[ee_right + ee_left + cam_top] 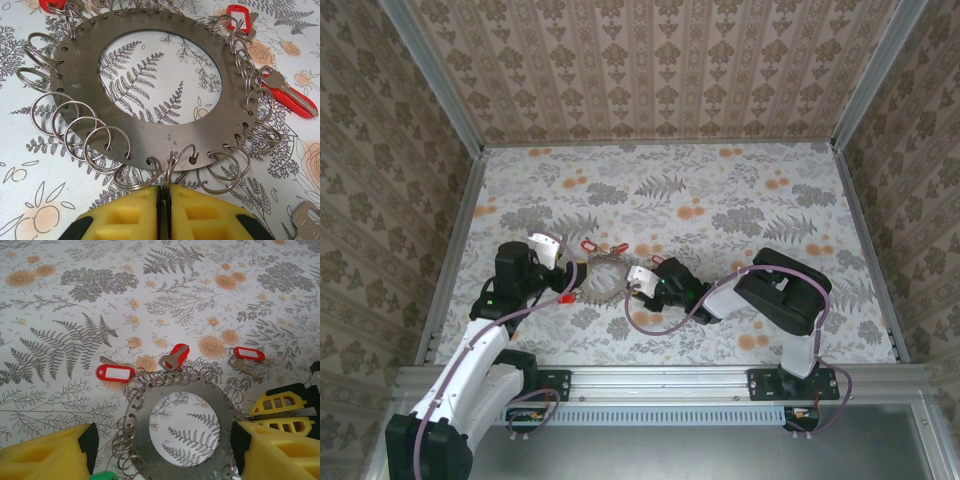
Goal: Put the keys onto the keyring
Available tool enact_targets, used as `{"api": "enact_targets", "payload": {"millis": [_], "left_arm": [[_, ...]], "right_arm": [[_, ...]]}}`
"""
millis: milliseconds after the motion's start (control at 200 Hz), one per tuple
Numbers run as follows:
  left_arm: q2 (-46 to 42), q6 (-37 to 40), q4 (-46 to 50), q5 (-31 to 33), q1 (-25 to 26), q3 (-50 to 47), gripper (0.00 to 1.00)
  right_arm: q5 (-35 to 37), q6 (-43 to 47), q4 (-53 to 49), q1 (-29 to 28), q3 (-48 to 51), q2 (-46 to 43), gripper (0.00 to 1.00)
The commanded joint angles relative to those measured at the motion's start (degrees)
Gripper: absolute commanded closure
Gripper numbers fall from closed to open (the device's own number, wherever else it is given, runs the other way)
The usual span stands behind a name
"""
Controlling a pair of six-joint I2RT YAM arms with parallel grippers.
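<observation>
The keyring [150, 412] is a flat grey metal disc with a big hole and many wire rings along its rim, lying on the tablecloth [603, 277]. My left gripper [165, 442] stands open above the table at the disc's left edge, and the left pad stands clear of the rings. My right gripper [164, 192] is shut on one wire ring at the disc's near edge [150, 135]. Beyond the disc lie red keys: a tagged one [115, 372], a red-headed one [175, 356] and another tagged one [248, 354]. A green bit [105, 476] peeks out by the left finger.
The floral table [720, 190] has metal rails on both sides and patterned walls around it. A bare metal key [307, 220] lies at the lower right of the right wrist view. Both arms meet at the disc left of centre.
</observation>
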State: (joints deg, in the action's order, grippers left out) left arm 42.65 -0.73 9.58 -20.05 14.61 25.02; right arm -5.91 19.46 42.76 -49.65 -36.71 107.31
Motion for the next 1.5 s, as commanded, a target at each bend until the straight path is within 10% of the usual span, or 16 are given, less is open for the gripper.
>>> {"api": "enact_targets", "payload": {"millis": [0,565,1045,1270,1495], "left_arm": [[-0.5,1.5,-0.4,0.5,0.4,0.2,0.26],[3.7,8.1,0.8,-5.3,3.3,2.3,0.32],[11.9,34.2,6.6,-16.4,9.5,6.5,0.37],[22.1,49.7,5.8,-26.5,10.9,10.1,0.70],[27.0,52.9,2.1,-26.2,14.9,11.4,0.71]], "right_arm": [[0.4,-0.8,1.6,0.3,1.4,-0.2,0.86],[6.0,-2.5,11.5,0.4,7.4,-3.3,0.93],[2.6,-2.3,16.9,0.8,10.0,-3.5,1.00],[-0.7,-1.0,14.3,1.5,9.4,-7.5,1.00],[-4.9,-0.8,13.1,1.6,8.8,-9.9,1.00]]}}
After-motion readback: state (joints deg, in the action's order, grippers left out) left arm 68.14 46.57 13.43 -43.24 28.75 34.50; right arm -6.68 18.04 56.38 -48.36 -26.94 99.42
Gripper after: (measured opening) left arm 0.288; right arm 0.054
